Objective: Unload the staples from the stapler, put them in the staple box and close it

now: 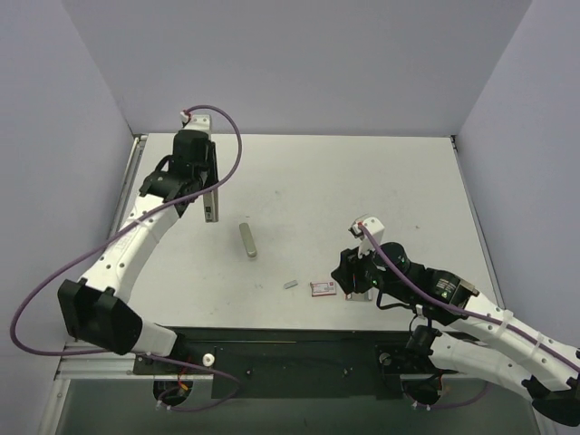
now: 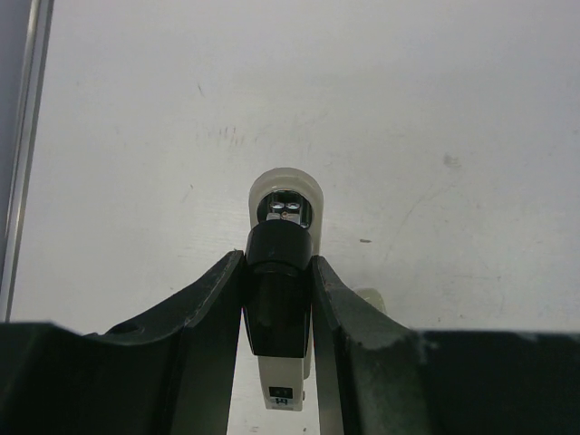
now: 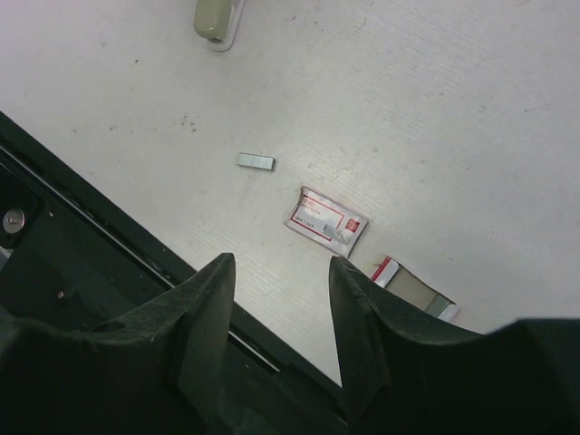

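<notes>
White table (image 1: 381, 181) sitting between lilac walls (image 1: 299, 63). Left gripper (image 2: 277, 265) clamping the stapler (image 2: 279, 317) over far left; right gripper (image 3: 282, 267) hanging released, empty. Staples (image 3: 256, 161) lying near red box (image 3: 326, 222); second box (image 3: 412, 292) showing in right wrist and top external views

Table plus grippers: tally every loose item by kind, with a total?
stapler, in left gripper: 1
staple strip: 1
small boxes: 2, a red-and-white box and a greyish box
grey oblong piece: 1
Total: 5
</notes>
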Controlling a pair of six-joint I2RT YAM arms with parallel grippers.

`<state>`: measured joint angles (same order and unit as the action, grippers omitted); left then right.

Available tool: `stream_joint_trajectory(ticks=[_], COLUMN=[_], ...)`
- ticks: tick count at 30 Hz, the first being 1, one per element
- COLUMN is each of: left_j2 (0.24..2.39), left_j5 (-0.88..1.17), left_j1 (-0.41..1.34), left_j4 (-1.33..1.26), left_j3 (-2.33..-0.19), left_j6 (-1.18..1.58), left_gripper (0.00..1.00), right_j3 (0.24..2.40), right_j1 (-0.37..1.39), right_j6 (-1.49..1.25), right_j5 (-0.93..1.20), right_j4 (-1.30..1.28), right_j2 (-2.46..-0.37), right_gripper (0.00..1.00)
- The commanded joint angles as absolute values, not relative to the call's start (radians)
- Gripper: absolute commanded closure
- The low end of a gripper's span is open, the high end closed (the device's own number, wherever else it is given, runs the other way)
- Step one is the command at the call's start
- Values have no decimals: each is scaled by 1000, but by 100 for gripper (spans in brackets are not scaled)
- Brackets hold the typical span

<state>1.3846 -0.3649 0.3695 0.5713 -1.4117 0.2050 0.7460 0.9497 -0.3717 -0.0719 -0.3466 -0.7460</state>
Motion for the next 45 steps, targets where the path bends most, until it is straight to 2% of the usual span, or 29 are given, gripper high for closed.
stream_joint_trajectory(ticks=[1, 8, 17, 34, 36, 37, 39, 42, 44, 45], left_j2=[1494, 1715, 2012, 2313, 2325, 2329, 2335, 2341, 2341, 2341], left_j5=[-282, -196, -245, -267, -267, -265, -259, -252, -242, -241], left_j1=[301, 207, 201, 190, 187, 186, 184, 179, 178, 178], left_j4=[488, 485, 577, 715, 721, 722, 727, 730, 729, 732], left_j3=[-1473, -1621, -1897, -2154, -2163, -2166, -2171, -2174, -2175, -2175], left_j6=[210, 239, 204, 199, 204, 207, 207, 203, 190, 186], left_gripper=[100, 100, 100, 100, 90, 79, 68, 60, 51, 42], right_j3=[732, 701, 672, 672, 673, 673, 673, 670, 669, 669], right_j1=[950, 953, 953, 951, 951, 951, 951, 951, 951, 951], right_j6=[-396, -405, -397, -406, -408, -408, -410, -413, -414, -417], right_j5=[-54, -25, -28, -64, -61, -60, -58, -54, -54, -54], right_j4=[-308, -301, -311, -337, -339, -339, -339, -339, -341, -344], right_j2=[-727, -692, -678, -678, -684, -689, -693, -692, -690, -690], right_gripper=[58, 55, 54, 50, 48, 48, 47, 47, 46, 46])
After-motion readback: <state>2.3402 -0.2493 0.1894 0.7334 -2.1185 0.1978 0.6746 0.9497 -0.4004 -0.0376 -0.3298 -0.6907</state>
